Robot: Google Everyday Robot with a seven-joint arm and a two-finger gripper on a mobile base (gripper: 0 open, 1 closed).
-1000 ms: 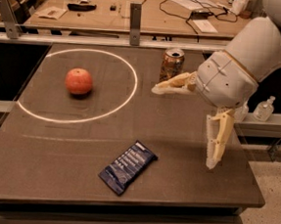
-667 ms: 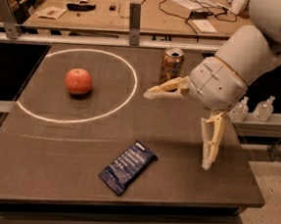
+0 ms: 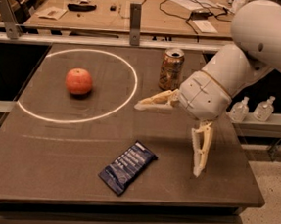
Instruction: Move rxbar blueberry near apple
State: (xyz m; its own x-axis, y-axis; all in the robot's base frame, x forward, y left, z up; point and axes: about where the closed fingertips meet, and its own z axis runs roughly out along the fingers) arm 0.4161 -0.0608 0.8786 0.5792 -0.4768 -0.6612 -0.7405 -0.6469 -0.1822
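rxbar blueberry (image 3: 128, 166): lower centre of frame, flat on the table (image 3: 51, 175) near its front edge. Rectangular dark navy foil wrapper with pale text lines across the face. It lies diagonally, one end toward lower left, the other toward upper right. Nothing touches it.
gripper (image 3: 166, 140): right of centre, over the table, just right of the bar and a little farther back. Fingers splayed wide, one pointing left, one pointing down at the tabletop. It holds nothing.
arm (image 3: 264, 41): white, bulky, fills the upper right corner.
apple (image 3: 79, 81): left of centre, round, red-orange, inside the white circle (image 3: 126, 103) marked on the table. Well apart from the bar.
drink can (image 3: 171, 68): orange-brown, upright, upper centre, just outside the circle's right side, behind the gripper.
bottles (image 3: 240, 109): two small clear ones on a ledge at the right.
back bench (image 3: 104, 20): top of frame, cables and small items on it.
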